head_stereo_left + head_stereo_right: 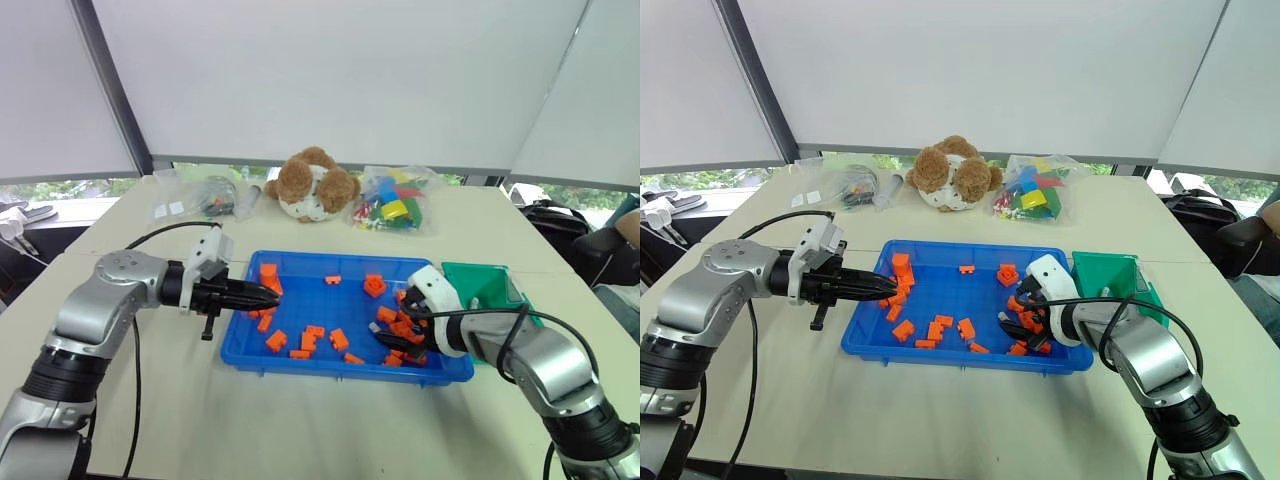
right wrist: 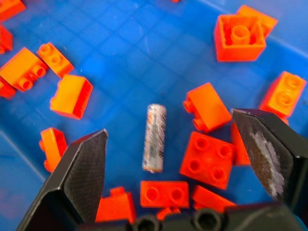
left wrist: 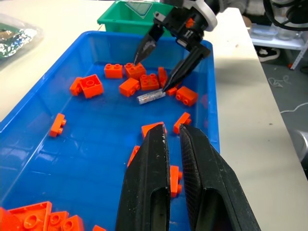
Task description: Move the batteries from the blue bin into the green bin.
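Right gripper [image 2: 166,159] tilted down, fingers spread wide — astride battery [image 2: 154,137] in blue bin [image 3: 57,187].

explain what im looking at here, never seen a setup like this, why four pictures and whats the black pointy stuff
It is a two-armed humanoid robot at a table. Two pictures come from cameras in its head, looking down over its arms; the other two come from cameras on its wrists. The black pointed parts are its fingers: each arm ends in a two-fingered end effector. The right end effector is open above a silver battery lying among orange blocks in the blue bin. The left end effector hovers at the bin's other end, nearly shut, holding nothing. A green bin stands beside the blue one; a plush toy and bags sit further back.
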`<control>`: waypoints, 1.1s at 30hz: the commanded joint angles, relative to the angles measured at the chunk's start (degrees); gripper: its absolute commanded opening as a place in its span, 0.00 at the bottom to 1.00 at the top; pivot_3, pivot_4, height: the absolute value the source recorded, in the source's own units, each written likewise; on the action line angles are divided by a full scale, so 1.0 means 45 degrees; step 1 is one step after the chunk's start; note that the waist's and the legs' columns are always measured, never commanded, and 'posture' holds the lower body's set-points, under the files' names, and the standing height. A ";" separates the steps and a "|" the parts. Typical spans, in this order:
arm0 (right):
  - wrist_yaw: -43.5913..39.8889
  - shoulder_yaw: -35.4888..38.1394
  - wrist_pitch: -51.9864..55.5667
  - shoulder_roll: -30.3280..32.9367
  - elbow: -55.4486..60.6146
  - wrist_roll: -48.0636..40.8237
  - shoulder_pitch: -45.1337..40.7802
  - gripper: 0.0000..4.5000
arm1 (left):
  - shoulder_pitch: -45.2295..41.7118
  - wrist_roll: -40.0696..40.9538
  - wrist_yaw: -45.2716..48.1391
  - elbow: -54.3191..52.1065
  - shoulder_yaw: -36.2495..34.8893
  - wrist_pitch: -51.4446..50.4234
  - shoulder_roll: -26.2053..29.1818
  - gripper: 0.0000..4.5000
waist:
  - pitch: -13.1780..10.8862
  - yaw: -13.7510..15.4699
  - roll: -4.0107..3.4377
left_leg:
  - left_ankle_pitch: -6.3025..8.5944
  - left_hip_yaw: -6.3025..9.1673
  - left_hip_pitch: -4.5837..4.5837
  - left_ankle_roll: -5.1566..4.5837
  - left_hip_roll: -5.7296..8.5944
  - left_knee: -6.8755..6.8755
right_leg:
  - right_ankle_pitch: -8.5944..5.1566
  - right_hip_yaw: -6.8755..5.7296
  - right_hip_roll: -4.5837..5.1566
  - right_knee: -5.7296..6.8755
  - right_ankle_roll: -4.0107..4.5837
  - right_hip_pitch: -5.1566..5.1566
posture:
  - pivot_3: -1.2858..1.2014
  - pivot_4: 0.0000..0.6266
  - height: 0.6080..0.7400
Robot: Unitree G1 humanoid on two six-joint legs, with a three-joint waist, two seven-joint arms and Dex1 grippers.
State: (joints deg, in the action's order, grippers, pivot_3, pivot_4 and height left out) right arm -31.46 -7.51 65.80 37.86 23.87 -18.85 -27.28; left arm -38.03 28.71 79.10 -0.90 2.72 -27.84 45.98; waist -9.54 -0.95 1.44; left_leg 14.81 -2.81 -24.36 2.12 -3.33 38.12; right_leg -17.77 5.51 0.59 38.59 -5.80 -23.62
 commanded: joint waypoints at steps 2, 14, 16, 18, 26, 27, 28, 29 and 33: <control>0.0083 -0.0300 -0.0208 -0.0110 0.0427 0.0037 0.0187 0.99 | -0.0184 0.0074 -0.0088 -0.0411 -0.0274 0.0079 0.0120 0.10 | 0.0000 0.0013 0.0000 | 0.0000 0.0000 0.0000 0.0000 0.0001 0.0000 | 0.0000 0.0000 0.0000 0.0000 0.0000 0.0000 | 0.52 0.24 1.00; -0.0339 -0.1651 -0.1300 -0.0224 -0.1473 0.0607 -0.0153 0.01 | -0.0020 0.0149 -0.0356 -0.0686 -0.0319 -0.0063 0.0089 0.10 | 0.0001 -0.0002 0.0002 | 0.0000 0.0001 0.0004 0.0000 0.0001 0.0002 | 0.0000 -0.0002 -0.0001 0.0001 0.0000 0.0004 | 0.52 0.24 1.00; -0.0490 -0.1927 -0.1615 -0.0124 -0.1886 0.0832 -0.0192 0.01 | 0.0005 0.0185 -0.0449 -0.0747 -0.0360 -0.0110 0.0086 0.10 | 0.0002 0.0001 0.0002 | 0.0000 0.0001 0.0004 0.0000 0.0001 0.0002 | 0.0000 -0.0002 0.0000 0.0001 0.0000 0.0004 | 0.52 0.24 1.00; -0.0573 -0.1997 -0.1834 -0.0097 -0.2151 0.0972 -0.0244 0.01 | 0.0064 0.0207 -0.0509 -0.0798 -0.0403 -0.0122 0.0111 0.10 | 0.0004 0.0002 0.0007 | 0.0000 0.0002 0.0008 0.0000 0.0001 0.0004 | 0.0000 -0.0002 0.0000 0.0001 0.0000 0.0012 | 0.52 0.24 1.00; -0.1051 -0.1390 -0.1778 0.0121 -0.1672 0.0858 -0.0903 0.20 | 0.0161 0.0220 -0.0608 -0.0863 -0.0456 -0.0114 0.0145 0.10 | 0.0004 0.0010 0.0006 | 0.0000 0.0001 0.0010 0.0000 0.0001 0.0005 | 0.0000 -0.0002 0.0000 0.0001 0.0000 0.0013 | 0.52 0.24 1.00; -0.1019 -0.1271 -0.1673 0.0147 -0.1547 0.0861 -0.1028 0.30 | 0.0155 0.0223 -0.0617 -0.0855 -0.0454 -0.0112 0.0143 0.10 | 0.0004 0.0006 0.0006 | 0.0000 0.0001 0.0010 0.0000 0.0001 0.0005 | 0.0000 -0.0002 0.0000 0.0001 0.0000 0.0012 | 0.52 0.24 1.00; -0.0976 -0.1167 -0.1566 0.0169 -0.1462 0.0879 -0.1139 0.41 | 0.0149 0.0220 -0.0625 -0.0841 -0.0452 -0.0100 0.0140 0.10 | 0.0004 0.0006 0.0006 | 0.0000 0.0001 0.0009 0.0000 0.0001 0.0005 | 0.0000 -0.0002 0.0000 0.0001 0.0000 0.0012 | 0.52 0.24 1.00; -0.0952 -0.1088 -0.1466 0.0193 -0.1418 0.0894 -0.1224 0.53 | 0.0142 0.0211 -0.0630 -0.0825 -0.0446 -0.0083 0.0138 0.10 | 0.0004 0.0005 0.0006 | 0.0000 0.0001 0.0009 0.0000 0.0000 0.0004 | 0.0000 -0.0002 0.0000 0.0002 0.0000 0.0010 | 0.52 0.24 1.00; -0.1014 -0.0728 -0.1163 0.0302 -0.1319 0.0772 -0.1317 0.85 | 0.0095 0.0167 -0.0606 -0.0735 -0.0406 0.0004 0.0112 0.10 | 0.0004 0.0023 0.0006 | 0.0000 0.0001 0.0009 0.0000 0.0000 0.0003 | 0.0000 -0.0002 0.0000 0.0001 0.0000 0.0009 | 0.52 0.24 1.00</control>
State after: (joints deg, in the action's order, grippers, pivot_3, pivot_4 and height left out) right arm -35.88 -12.61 60.14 38.64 16.15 -14.86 -32.52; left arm -36.89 28.88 76.37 -3.24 2.53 -28.36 46.01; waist -9.53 -0.85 1.46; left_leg 14.81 -2.80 -24.32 2.12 -3.33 38.14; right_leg -17.77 5.49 0.59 38.60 -5.80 -23.58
